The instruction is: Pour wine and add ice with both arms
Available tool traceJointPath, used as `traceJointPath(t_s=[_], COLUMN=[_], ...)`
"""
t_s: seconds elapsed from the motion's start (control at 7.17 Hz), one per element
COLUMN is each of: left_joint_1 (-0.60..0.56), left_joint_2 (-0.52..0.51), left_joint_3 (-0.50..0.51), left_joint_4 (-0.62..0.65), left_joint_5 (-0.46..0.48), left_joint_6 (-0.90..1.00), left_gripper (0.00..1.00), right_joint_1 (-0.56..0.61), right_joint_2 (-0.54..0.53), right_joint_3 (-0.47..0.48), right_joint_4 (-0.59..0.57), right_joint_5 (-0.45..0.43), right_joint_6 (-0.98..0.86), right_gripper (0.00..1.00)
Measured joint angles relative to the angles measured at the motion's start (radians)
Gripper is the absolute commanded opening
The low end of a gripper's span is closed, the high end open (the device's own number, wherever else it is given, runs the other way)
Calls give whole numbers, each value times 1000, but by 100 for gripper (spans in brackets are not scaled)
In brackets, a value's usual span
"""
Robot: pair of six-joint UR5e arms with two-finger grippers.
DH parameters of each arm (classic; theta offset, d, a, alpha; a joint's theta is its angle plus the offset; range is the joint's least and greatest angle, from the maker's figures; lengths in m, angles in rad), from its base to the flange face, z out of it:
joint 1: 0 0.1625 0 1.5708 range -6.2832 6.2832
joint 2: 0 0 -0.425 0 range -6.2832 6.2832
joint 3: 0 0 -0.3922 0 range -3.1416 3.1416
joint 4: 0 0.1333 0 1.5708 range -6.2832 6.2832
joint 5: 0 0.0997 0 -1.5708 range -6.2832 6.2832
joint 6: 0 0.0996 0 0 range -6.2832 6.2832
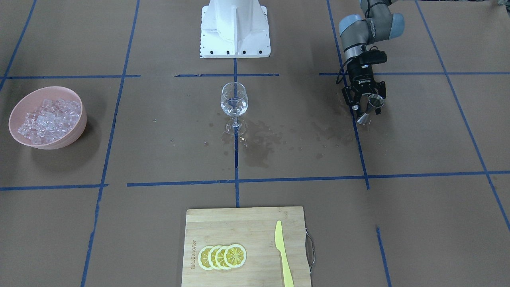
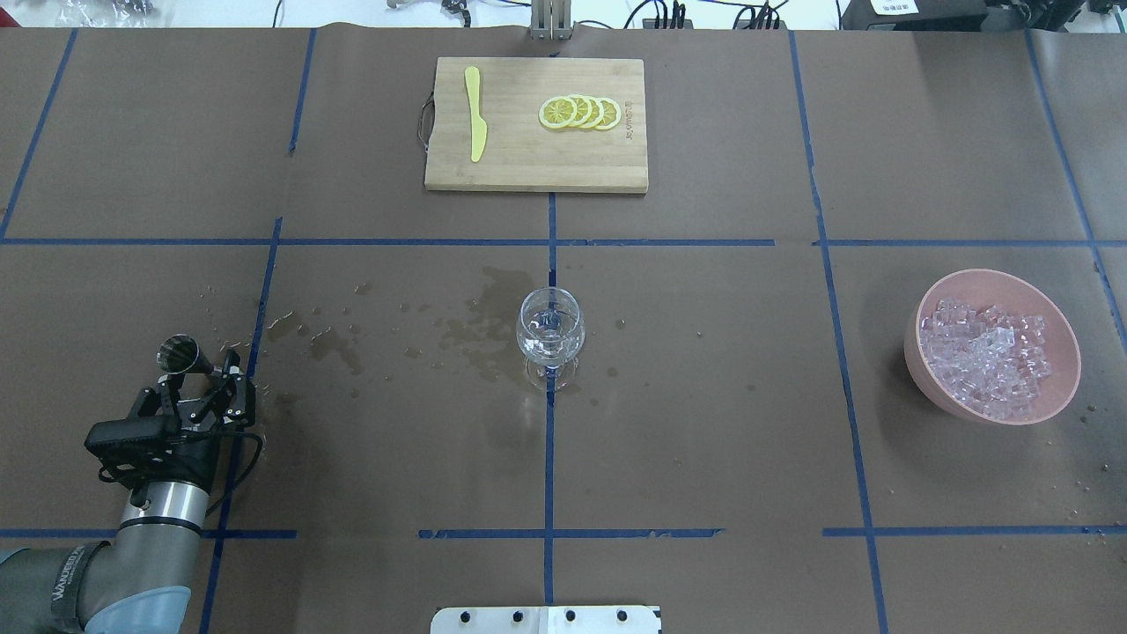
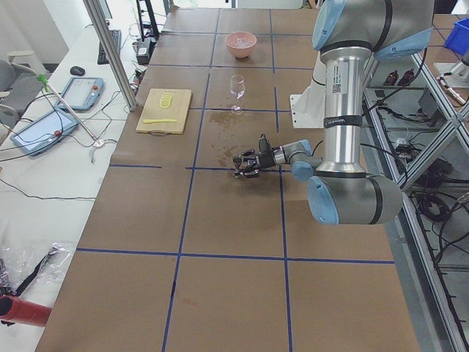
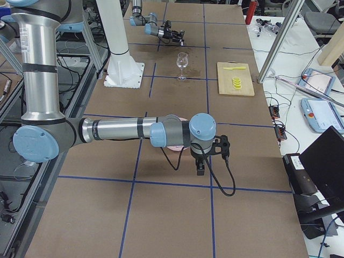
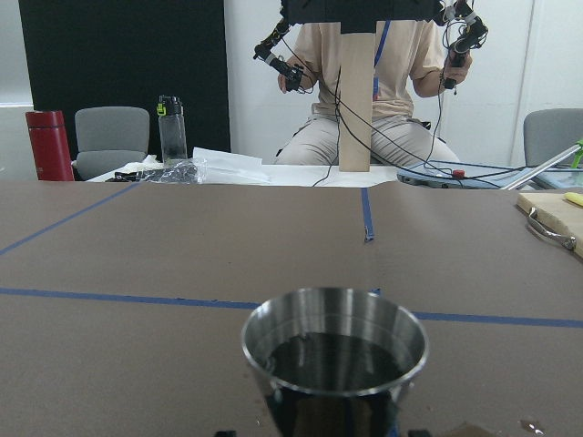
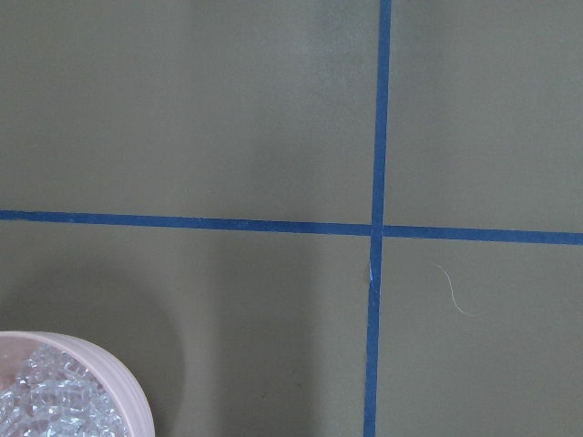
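While the left gripper (image 1: 367, 107) is closing on a small steel jigger (image 1: 373, 102), its fingers are still open around the narrow waist and the cup's mouth faces up. From the left wrist camera the inside of the cup looks dark, and I cannot tell whether it holds liquid. The hand sits out on the robot's left side of the table (image 1: 438, 131), just beside a blue tape line (image 1: 360, 155) and well apart from the wine glass (image 1: 234, 101).

I find the right gripper (image 4: 200, 167) only in the right side view, pointing down near the pink bowl (image 1: 81, 123), and I cannot tell whether it is open or closed. Its wrist camera catches just the bowl's rim and some ice at the lower left corner.

The wine glass stands upright at the table's centre on a tape line. Something clear sits low in its bowl, and dark wet stains (image 1: 259, 147) spread on the brown paper around its foot, reaching toward the left gripper. The ice (image 1: 48, 117) is heaped in the pink bowl on the robot's right side.

On the operators' edge lies a wooden cutting board (image 1: 239, 223) with four overlapping lemon slices (image 1: 222, 256) and a yellow knife (image 1: 283, 255) beside them.
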Motion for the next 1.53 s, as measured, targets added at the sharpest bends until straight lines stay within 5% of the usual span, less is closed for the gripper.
traceJointPath(t_s=[0.56, 0.98, 1.53], left_joint_1=[-4, -9, -26], left_joint_2=[-5, -6, -7], left_joint_3=[8, 9, -20], left_joint_4=[-2, -3, -13], left_joint_5=[0, 0, 1], left_joint_6=[0, 0, 1], left_gripper=[51, 0, 0], right_joint_1=[0, 0, 0], right_joint_2=[0, 0, 0], right_joint_3=[-1, -1, 1], right_joint_4=[-1, -1, -1], right_joint_5=[1, 1, 3], right_joint_6=[0, 0, 0], right_gripper=[100, 100, 100])
